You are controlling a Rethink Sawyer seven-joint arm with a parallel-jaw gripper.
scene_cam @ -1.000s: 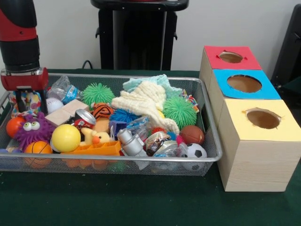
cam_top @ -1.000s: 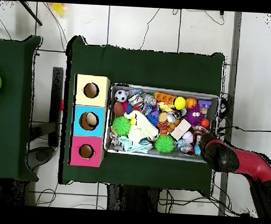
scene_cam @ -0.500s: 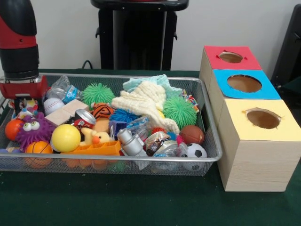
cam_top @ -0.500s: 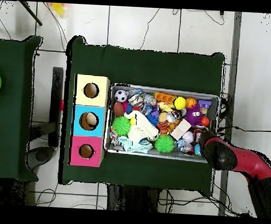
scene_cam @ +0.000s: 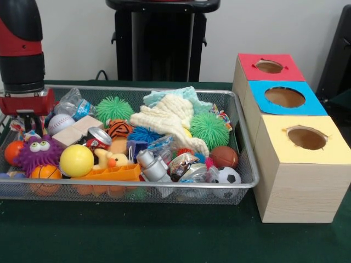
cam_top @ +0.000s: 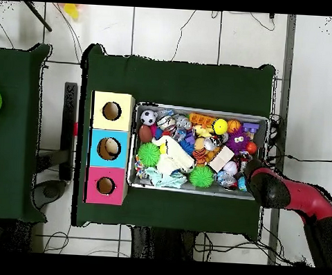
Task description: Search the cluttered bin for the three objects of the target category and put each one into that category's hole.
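The wire-mesh bin (scene_cam: 164, 189) is full of toys; it also shows in the overhead view (cam_top: 198, 109). My gripper (scene_cam: 24, 123) hangs from the red and black arm (scene_cam: 22, 49) at the bin's left end, low among the toys. A patterned soft piece (scene_cam: 15, 127) shows partly beside and under it. Whether the gripper grips it I cannot tell. Another patterned piece (scene_cam: 222, 116) lies at the bin's back right, beside a green spiky ball (scene_cam: 209, 129). The yellow-topped box's hole (scene_cam: 307, 138) is nearest the camera on the right (cam_top: 112, 111). In the overhead view the arm (cam_top: 270, 191) hides the gripper.
The blue-topped box (scene_cam: 285, 97) and red-topped box (scene_cam: 270, 67) stand behind the yellow one. A purple furry toy (scene_cam: 37, 153), an orange ball (scene_cam: 12, 152), a baseball (scene_cam: 59, 123) and a wooden block (scene_cam: 77, 130) crowd around the gripper. A cream cloth (scene_cam: 167, 118) lies mid-bin.
The gripper has come down a little at the bin's left end. The patterned piece under it shows less. The purple toy and orange ball have shifted slightly.
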